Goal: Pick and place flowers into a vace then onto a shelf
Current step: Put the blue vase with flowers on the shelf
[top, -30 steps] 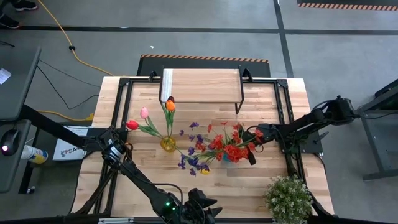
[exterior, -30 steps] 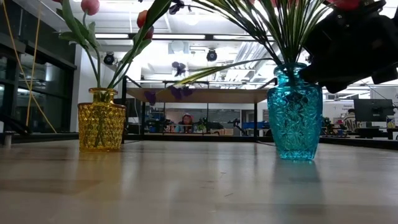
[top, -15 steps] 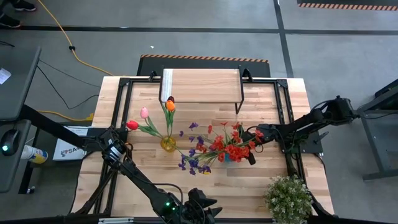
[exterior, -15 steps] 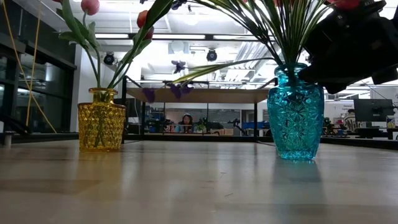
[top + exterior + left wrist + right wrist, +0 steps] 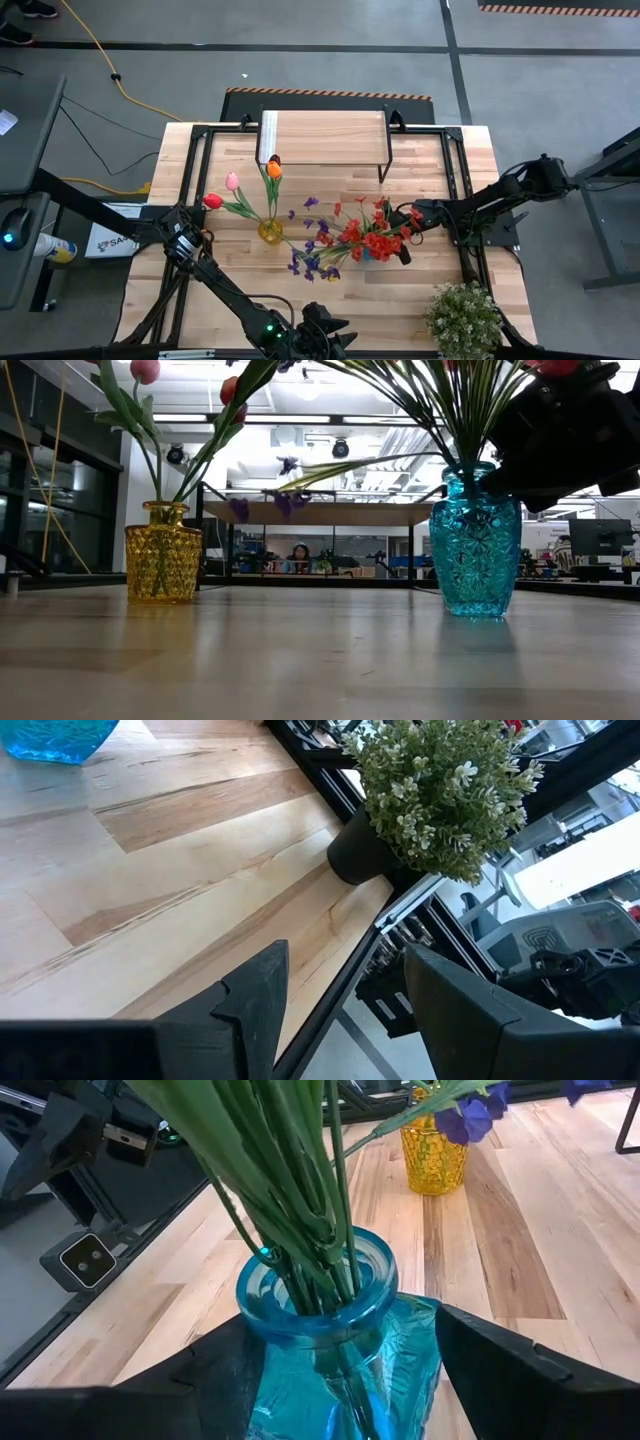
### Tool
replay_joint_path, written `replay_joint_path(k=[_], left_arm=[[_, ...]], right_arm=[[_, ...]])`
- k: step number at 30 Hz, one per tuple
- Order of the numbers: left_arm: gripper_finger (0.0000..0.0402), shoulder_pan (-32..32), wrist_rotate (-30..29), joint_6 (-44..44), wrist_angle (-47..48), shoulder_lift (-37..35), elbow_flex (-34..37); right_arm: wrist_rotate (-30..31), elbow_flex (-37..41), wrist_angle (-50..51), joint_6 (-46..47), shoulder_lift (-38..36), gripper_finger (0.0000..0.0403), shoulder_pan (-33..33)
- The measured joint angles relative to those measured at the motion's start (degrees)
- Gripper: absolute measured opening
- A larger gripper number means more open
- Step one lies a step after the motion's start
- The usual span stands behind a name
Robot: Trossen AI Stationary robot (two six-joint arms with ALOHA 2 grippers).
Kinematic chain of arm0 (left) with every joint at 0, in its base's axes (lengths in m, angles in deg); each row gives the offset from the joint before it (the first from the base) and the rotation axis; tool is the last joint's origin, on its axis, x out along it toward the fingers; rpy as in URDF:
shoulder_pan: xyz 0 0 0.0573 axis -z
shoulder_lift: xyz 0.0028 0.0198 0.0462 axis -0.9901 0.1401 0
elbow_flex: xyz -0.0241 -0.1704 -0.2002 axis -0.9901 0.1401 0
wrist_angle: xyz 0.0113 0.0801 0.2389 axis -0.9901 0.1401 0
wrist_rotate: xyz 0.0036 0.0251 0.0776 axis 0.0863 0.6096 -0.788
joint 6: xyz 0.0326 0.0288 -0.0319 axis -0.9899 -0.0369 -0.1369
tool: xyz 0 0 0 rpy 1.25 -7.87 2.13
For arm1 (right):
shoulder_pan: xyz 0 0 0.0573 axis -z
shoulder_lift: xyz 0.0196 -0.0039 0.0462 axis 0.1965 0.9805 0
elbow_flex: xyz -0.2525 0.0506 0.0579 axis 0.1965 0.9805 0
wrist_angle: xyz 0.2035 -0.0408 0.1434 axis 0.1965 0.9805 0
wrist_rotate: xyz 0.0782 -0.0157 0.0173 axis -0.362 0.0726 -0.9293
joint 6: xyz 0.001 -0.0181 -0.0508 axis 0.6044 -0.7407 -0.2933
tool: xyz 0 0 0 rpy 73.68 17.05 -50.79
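A blue glass vase (image 5: 335, 1310) stands near the table's middle, holding red (image 5: 370, 235) and purple flowers (image 5: 312, 258) by their green stems (image 5: 290, 1190). My right gripper (image 5: 403, 243) reaches it from the table's right and is closing on it. A yellow vase (image 5: 270, 232) to its left holds pink, red and orange tulips (image 5: 250, 195). The shelf (image 5: 322, 135) stands at the table's far edge. My left gripper (image 5: 345, 1010) waits open at the near edge (image 5: 325, 325), holding nothing. My right gripper has the blue vase's body between its two fingers, one on each side (image 5: 250, 1355) just below the neck. The fingers (image 5: 500, 1375) come in nearly level from the table's right. The vase stands upright with its base (image 5: 478, 610) on the table.
A bushy green potted plant (image 5: 463, 318) stands at the near right corner, close ahead of my left gripper (image 5: 440, 790). Black frame rails (image 5: 455, 190) run along the table's sides. Bare wood lies between the vases and the near edge (image 5: 300, 660).
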Motion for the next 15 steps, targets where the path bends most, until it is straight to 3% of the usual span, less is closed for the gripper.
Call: replay_joint_path(k=[15], left_arm=[[0.0232, 0.0, 0.0, 0.0, 0.0, 0.0, 0.0]], right_arm=[[0.2, 0.0, -0.1, -0.1, -0.1, 0.022, 0.0]])
